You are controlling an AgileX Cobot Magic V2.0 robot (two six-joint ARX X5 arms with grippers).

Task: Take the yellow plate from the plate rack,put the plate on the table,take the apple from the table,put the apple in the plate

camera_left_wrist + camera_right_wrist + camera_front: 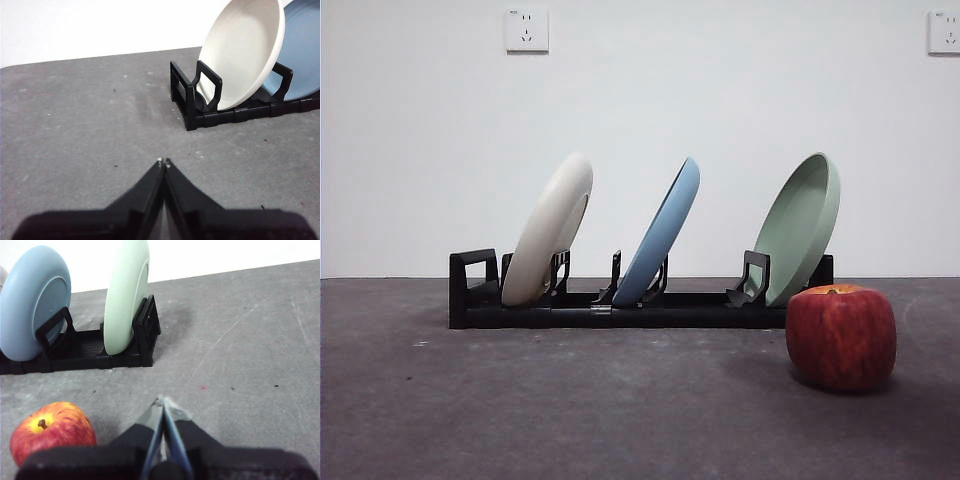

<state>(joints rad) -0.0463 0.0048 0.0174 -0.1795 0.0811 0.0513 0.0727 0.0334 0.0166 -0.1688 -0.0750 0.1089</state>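
The cream "yellow" plate [552,228] leans in the left slot of the black plate rack [620,308]; it also shows in the left wrist view [243,52], with the rack's looped end [192,95] beside it. The red apple [841,336] stands on the dark grey table [570,410] at the front right, and shows in the right wrist view [52,432]. My left gripper [163,162] is shut and empty, above the table short of the rack's looped end. My right gripper [162,401] is shut and empty, beside the apple. Neither arm shows in the front view.
A blue plate [662,235] stands in the rack's middle slot and a pale green plate [803,225] in its right slot, just behind the apple. Both show in the right wrist view: blue [32,302], green [125,295]. A white wall lies behind.
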